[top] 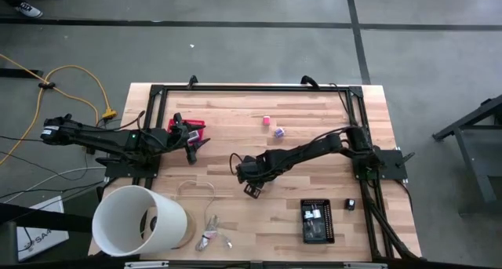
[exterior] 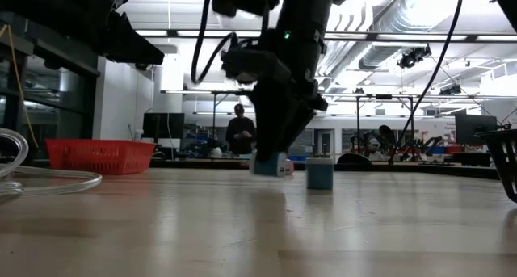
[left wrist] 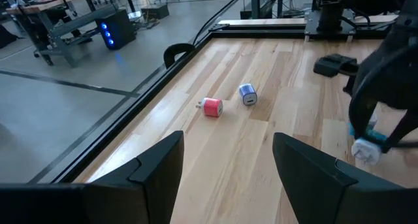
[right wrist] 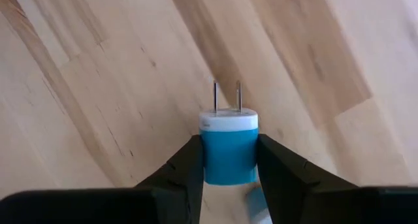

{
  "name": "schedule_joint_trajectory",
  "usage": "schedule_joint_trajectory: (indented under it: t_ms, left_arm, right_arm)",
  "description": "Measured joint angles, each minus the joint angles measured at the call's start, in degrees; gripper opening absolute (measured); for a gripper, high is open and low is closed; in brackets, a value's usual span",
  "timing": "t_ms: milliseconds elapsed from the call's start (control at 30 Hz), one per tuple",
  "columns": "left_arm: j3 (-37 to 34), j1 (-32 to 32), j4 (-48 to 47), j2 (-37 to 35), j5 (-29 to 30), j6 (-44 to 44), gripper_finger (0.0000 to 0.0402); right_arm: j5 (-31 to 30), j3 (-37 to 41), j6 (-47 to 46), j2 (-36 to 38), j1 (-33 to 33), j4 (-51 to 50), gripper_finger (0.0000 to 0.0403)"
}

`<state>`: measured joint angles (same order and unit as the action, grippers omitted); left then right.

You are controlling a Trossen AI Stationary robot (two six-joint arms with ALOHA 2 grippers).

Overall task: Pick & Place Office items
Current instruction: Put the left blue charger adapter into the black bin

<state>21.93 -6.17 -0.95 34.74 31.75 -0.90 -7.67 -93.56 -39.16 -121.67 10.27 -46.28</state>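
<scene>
Near the desk's (top: 314, 183) middle the right pincer (right wrist: 228, 160) grips a blue plug block (right wrist: 228, 152), the left pincer (left wrist: 225, 165) gapes beside the red basket (top: 187, 128), and the black tray (top: 317, 220) holds small pieces.

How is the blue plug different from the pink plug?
The blue plug is pinched between the right gripper's fingers; the pink plug lies free on the wooden table. The blue one is blue with a white top, the pink one pink. Both are small blocks with metal prongs.
</scene>
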Motion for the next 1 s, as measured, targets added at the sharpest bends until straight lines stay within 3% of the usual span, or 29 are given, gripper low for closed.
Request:
schedule_joint_trajectory:
  t_ms: [600,1000]
  left_arm:
    - [0.0,-0.1,0.7,0.0,0.0,0.0,0.0227]
    - [0.0,0.0,1.7,0.0,0.0,0.0,0.0227]
  right_arm:
    - [-7.2,0.0,-4.6,9.7,4.8,-8.5,0.0110]
    - [-12.0,0.0,-26.3,14.5,16.2,-23.2,0.0111]
